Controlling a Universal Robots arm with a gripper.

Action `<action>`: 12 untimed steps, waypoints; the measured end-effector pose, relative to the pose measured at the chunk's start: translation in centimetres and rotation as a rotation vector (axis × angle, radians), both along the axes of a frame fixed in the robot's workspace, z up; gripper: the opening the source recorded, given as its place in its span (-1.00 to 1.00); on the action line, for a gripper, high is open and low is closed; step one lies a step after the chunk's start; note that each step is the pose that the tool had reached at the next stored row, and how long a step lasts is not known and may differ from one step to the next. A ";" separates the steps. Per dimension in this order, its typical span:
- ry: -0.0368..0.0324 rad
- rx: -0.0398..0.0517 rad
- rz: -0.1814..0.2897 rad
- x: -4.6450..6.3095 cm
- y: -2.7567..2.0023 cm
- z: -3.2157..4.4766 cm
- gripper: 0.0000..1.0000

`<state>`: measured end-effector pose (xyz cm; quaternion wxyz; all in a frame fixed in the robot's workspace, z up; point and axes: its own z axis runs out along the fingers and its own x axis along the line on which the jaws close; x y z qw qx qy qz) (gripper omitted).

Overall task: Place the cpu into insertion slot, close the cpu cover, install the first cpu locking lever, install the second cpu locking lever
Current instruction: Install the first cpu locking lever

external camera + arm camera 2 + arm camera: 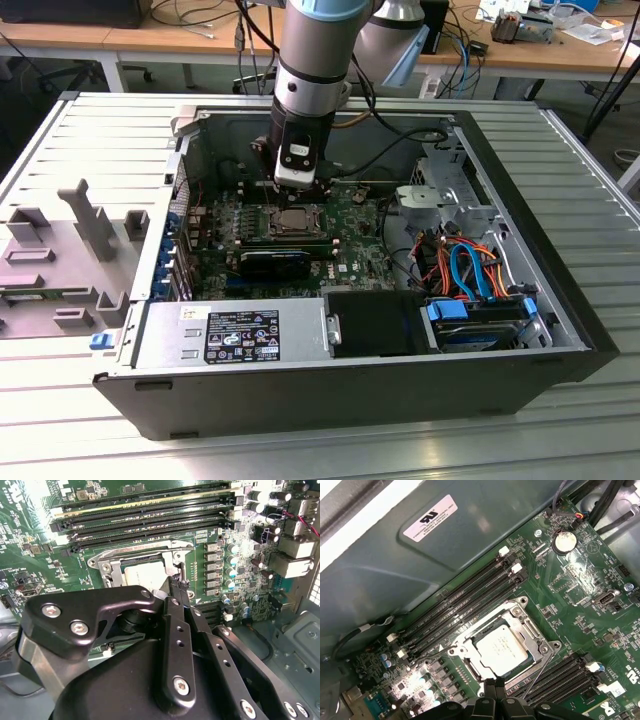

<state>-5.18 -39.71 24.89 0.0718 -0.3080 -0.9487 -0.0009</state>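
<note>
The cpu (501, 647) lies flat in the insertion slot (472, 662), its silver top showing through the window of the cpu cover (532, 632), which lies down around it. One thin wire lever (536, 672) slants off the socket's edge beside the fingertips. A second lever (450, 640) runs along the opposite side. My gripper (495, 686) is shut, its black fingertips pressed together just off the socket's edge. In the second wrist view the gripper (177, 585) stands beside the cpu (145, 574). In the exterior view the gripper (300, 188) hangs directly over the socket (292, 222).
Long black memory slots (465, 597) flank the socket on both sides. A coin cell (565, 541) sits further along the board. The open case holds a power supply (235, 335), a black card (275, 265) and a drive cage with cables (470, 270). Grey fixtures (70, 250) stand outside.
</note>
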 end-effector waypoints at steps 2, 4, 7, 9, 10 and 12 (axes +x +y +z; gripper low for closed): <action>0.0000 0.0000 0.001 0.0 0.00 0.00 -0.79; 0.0000 0.0000 0.002 0.0 0.00 0.00 -0.79; 0.0000 0.0000 0.005 0.0 0.00 0.00 -0.79; 0.0000 0.0000 0.006 0.0 0.00 0.00 -0.79; 0.0000 -0.0001 0.007 0.0 0.00 0.00 -0.79; 0.0000 0.0000 0.010 0.0 0.00 0.00 -0.79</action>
